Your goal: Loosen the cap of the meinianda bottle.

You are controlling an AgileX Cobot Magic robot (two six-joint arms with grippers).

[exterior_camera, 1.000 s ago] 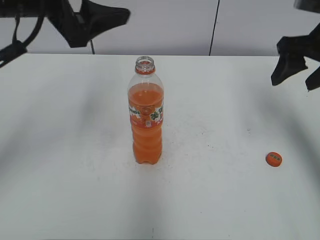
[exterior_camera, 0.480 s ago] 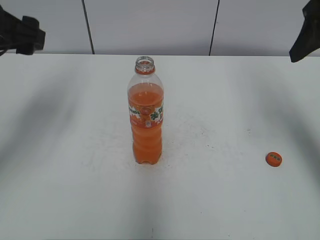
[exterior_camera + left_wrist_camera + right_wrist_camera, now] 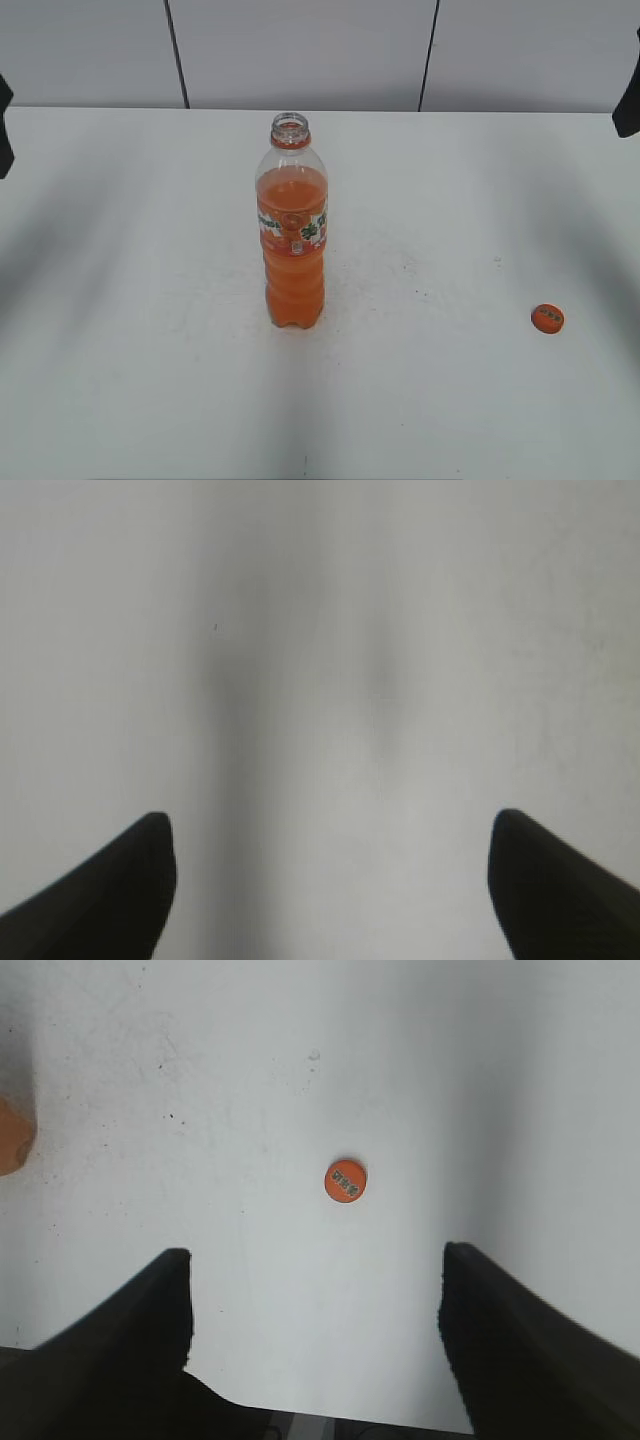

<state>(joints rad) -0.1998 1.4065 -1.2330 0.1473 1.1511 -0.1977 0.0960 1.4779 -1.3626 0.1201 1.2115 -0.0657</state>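
Note:
The meinianda bottle (image 3: 292, 230) stands upright in the middle of the white table (image 3: 450, 400), its mouth open and its orange neck ring showing. A sliver of its orange body shows at the left edge of the right wrist view (image 3: 12, 1138). The cap (image 3: 547, 318) lies flat on the table at the right, apart from the bottle; it also shows in the right wrist view (image 3: 345, 1180). My left gripper (image 3: 330, 830) is open and empty over bare table. My right gripper (image 3: 315, 1260) is open and empty, high above the cap.
A pale wall with dark vertical seams (image 3: 428, 55) runs behind the table's far edge. Only dark slivers of the arms show at the left edge (image 3: 4, 125) and right edge (image 3: 630, 105) of the exterior view.
Both arms have drawn back outward, almost leaving the exterior view. The bottle and the cap have not moved.

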